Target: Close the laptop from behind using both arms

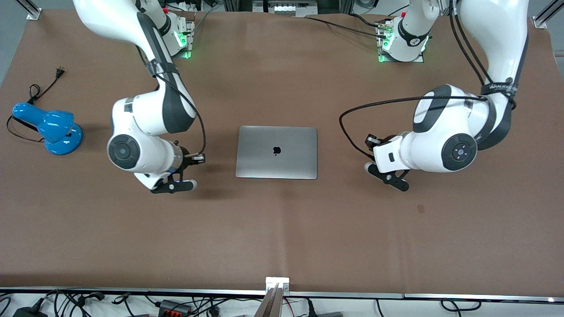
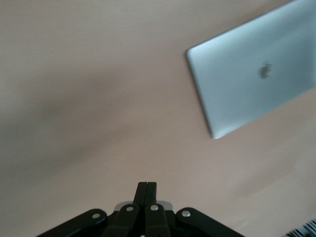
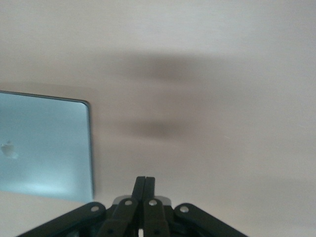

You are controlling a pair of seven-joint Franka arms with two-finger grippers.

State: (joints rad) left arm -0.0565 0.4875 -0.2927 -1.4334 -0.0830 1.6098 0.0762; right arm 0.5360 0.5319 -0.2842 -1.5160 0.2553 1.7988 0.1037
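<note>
The silver-grey laptop (image 1: 276, 152) lies shut and flat in the middle of the table, with the black apple logo on its lid facing up. My left gripper (image 1: 387, 175) is shut and empty, high over the table beside the laptop toward the left arm's end. My right gripper (image 1: 174, 186) is shut and empty, well above the table beside the laptop toward the right arm's end. Neither touches the laptop. The left wrist view shows the shut fingers (image 2: 147, 185) and the lid (image 2: 247, 89). The right wrist view shows its shut fingers (image 3: 145, 179) and the lid (image 3: 44, 153).
A blue desk lamp (image 1: 50, 127) with a black cord and plug stands at the right arm's end of the table. The brown table cover (image 1: 282, 229) is bare round the laptop.
</note>
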